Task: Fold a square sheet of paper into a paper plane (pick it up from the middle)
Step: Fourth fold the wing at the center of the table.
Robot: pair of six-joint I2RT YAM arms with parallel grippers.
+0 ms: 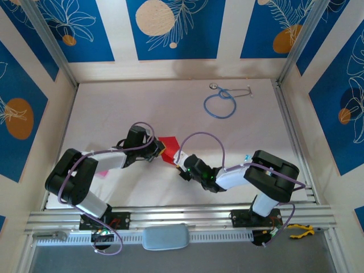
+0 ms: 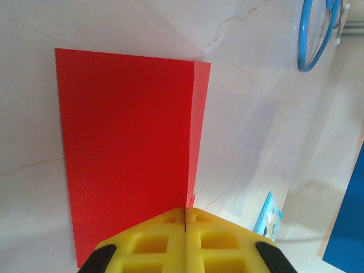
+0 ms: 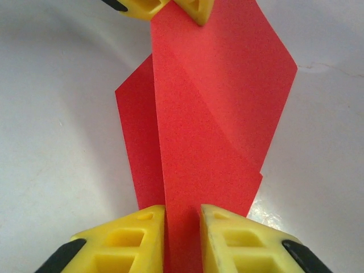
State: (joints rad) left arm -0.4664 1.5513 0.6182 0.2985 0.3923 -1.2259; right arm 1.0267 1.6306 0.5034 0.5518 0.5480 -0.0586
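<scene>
The left tool (image 2: 186, 211) is clamped tight on one edge of the red paper sheet (image 2: 125, 148), which is partly folded and sits mid-worktop (image 1: 142, 108) between both tools. The right tool (image 3: 182, 210) stands narrowly parted around the sheet's opposite end; contact is unclear. A pale blue packet (image 2: 268, 215) carries print too small to read. The frame edge crops the blue stethoscope (image 2: 313, 40).

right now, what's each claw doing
left claw: closed on the red paper
right claw: slightly open, paper in the gap, grip cannot be told
</scene>
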